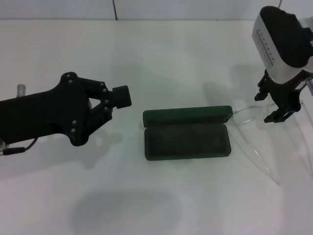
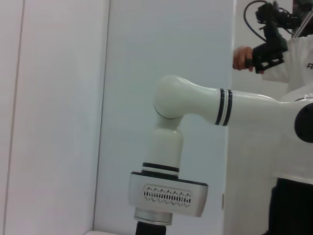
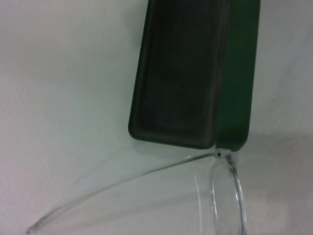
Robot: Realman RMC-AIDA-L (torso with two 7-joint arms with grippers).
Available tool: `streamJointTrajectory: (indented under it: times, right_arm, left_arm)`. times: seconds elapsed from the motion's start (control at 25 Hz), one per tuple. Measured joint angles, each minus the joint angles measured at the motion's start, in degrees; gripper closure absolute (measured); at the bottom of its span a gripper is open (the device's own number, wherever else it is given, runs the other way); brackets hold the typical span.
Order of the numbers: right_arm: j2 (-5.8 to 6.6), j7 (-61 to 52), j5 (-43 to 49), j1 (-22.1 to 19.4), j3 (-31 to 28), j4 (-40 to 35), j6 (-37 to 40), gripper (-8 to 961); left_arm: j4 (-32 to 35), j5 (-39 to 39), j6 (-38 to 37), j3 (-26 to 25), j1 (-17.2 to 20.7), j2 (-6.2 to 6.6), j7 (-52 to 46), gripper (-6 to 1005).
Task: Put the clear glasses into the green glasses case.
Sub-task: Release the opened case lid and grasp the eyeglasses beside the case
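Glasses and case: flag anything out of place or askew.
The clear plastic glasses lie outside the open dark green rectangular case, off its right end, arms unfolded and splayed toward the front. The right gripper hovers over them. The left gripper is idle at the left. Nothing is damaged.

Dk green case (image 1: 186,133), clear glasses (image 1: 254,142), blk pincer (image 1: 113,100).

Two robot arms, one black hand on each side

The left gripper (image 1: 122,97) is at the end of a black arm that is raised and points sideways toward the middle; its fingers look closed together at the tip. The right gripper (image 1: 278,105) hangs down from a white wrist on the far right, with its black fingers pointing down and a little gap between them. The two grippers are well apart.
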State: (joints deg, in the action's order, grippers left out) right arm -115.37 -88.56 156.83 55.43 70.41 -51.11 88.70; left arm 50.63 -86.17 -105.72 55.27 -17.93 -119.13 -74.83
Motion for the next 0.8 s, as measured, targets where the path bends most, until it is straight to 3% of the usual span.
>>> streamJointTrajectory:
  times: [0.6, 0.68, 0.8]
  right_arm:
    - [-0.21, -0.16, 0.41, 1.48, 0.16, 3.78, -3.66, 429]
    - [-0.21, -0.08, 0.41, 1.62, 0.20, 4.26, -3.94, 594]
    - [-0.18, 0.00, 0.42, 2.10, 0.72, 5.73, -4.56, 602]
  left_arm:
    - [-1.49, -0.26, 0.00, -0.72, 0.32, -0.06, 1.64, 970]
    - [-2.11, -0.29, -0.01, -1.13, 0.13, -0.05, 1.93, 970]
    - [-3.02, -0.18, -0.01, -1.25, -0.07, 0.00, 2.71, 969]
